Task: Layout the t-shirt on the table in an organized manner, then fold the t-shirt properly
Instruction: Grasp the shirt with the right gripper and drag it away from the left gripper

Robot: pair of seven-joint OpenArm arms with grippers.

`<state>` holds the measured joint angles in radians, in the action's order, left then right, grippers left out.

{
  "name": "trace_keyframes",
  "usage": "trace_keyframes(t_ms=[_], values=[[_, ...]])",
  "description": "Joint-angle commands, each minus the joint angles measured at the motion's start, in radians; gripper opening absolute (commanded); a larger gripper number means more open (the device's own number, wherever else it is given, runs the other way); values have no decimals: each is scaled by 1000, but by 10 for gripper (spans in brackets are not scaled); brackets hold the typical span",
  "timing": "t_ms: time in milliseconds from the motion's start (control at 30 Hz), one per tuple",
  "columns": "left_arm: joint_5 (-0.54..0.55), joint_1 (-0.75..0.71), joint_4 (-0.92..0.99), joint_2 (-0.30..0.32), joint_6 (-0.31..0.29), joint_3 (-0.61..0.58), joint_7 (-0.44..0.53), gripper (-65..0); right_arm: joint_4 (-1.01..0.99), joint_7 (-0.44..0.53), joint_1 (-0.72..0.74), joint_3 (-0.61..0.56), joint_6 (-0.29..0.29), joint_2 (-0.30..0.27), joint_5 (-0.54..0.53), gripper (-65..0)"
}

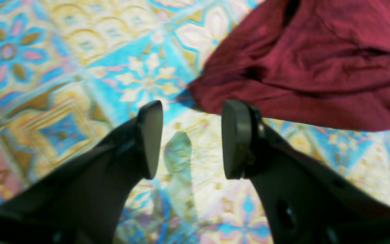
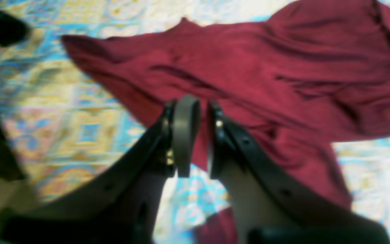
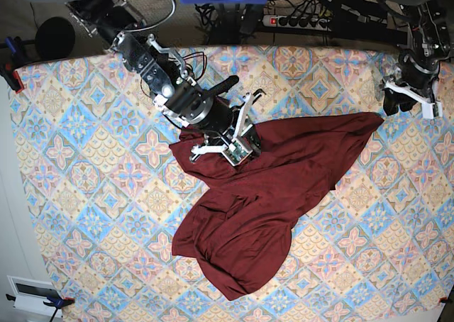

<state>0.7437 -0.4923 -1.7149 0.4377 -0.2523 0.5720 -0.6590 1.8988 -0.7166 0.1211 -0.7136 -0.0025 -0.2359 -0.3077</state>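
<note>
The dark maroon t-shirt lies crumpled across the middle of the patterned table, one corner stretched out to the right. My right gripper sits at the shirt's upper left edge. In the right wrist view, this right gripper has its jaws nearly together with nothing between them. My left gripper hovers just beyond the shirt's far right corner. In the left wrist view, the left gripper is open over bare tablecloth, with the t-shirt lying ahead and to the right, untouched.
A power strip with cables lies behind the table's back edge. A white box sits off the table's front left corner. An orange clamp holds the cloth at the left edge. Tablecloth shows all around the shirt.
</note>
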Motion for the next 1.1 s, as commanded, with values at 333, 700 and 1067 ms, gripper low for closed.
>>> trace_keyframes(t_ms=[333, 700, 1067], values=[[-138, 157, 126, 23, 0, 4, 12, -369, -184, 25, 124, -85, 3, 62, -2, -462], [-140, 148, 121, 23, -3, 3, 11, -369, -393, 30, 345, -163, 3, 66, -6, -459], [-137, 120, 120, 22, -5, 3, 11, -369, -572, 64, 478, -306, 8, 68, -6, -300]])
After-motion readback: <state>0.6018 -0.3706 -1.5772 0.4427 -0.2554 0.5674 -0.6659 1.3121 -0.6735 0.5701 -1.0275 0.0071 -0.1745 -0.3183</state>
